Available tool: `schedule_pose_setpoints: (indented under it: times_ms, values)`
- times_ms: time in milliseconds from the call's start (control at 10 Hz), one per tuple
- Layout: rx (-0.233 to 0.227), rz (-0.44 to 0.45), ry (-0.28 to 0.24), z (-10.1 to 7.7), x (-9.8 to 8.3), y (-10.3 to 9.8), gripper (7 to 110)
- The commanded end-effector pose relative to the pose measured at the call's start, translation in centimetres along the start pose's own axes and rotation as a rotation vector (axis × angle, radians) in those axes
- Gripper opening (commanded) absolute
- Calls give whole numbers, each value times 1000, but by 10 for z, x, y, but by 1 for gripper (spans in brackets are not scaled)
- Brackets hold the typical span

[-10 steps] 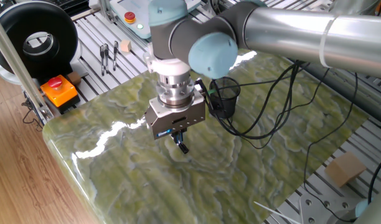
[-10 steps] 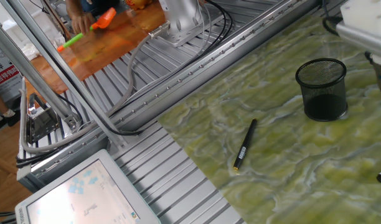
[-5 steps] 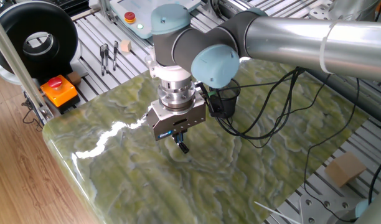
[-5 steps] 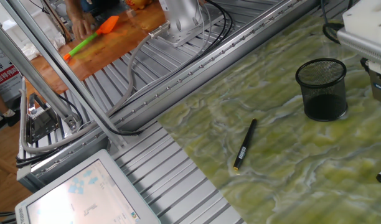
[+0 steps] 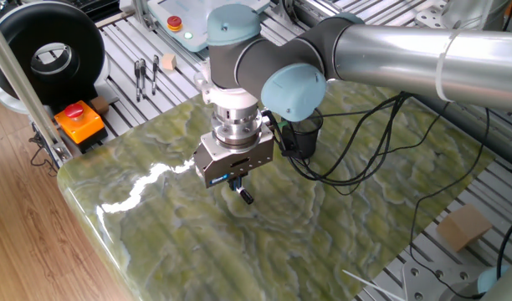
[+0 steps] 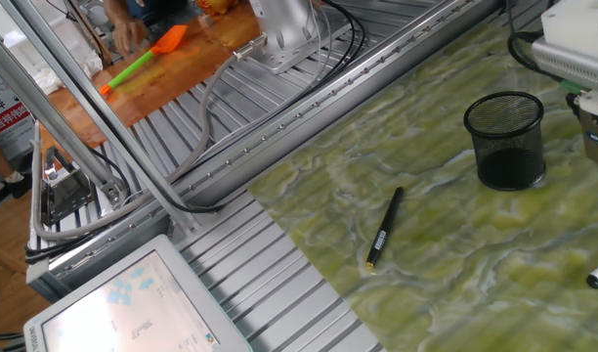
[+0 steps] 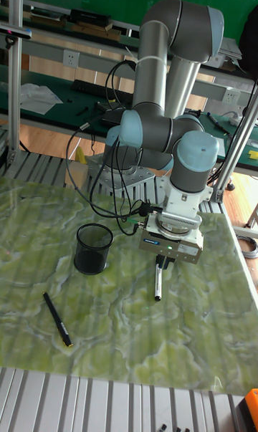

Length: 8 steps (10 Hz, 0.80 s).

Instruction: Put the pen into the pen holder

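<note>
table (image 7: 107, 332): green marble top | pen holder (image 7: 93, 248) upright | dark pen (image 7: 57, 319) flat

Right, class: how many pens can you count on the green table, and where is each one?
2. The white-barrelled pen hangs upright in the gripper, tip near the table. The thin dark pen lies flat on the table, apart from the mesh pen holder. The arm might hide others.

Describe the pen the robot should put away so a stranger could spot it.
Look at the green marble table, under the robot's gripper. A pen hangs there, clamped. It is white with a black cap, unlike the thin dark pen lying flat near the mesh cup.
</note>
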<state>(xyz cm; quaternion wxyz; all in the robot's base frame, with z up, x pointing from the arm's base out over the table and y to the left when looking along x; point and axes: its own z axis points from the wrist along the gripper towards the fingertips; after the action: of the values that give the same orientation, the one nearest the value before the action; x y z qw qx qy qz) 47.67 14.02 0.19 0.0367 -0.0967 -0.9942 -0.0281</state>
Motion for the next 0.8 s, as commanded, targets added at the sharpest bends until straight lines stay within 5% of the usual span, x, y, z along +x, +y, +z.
schedule_pose_setpoints:
  times_ms: [0, 200, 300, 700]
  values:
    - [-14, -48, 11, -1, 0, -1, 7]
    - [-29, -44, 32, -1, 5, 1, 7]
    - [-32, -41, 28, -1, 5, 3, 22]
    - [2, -44, 24, 0, 1, -8, 22]
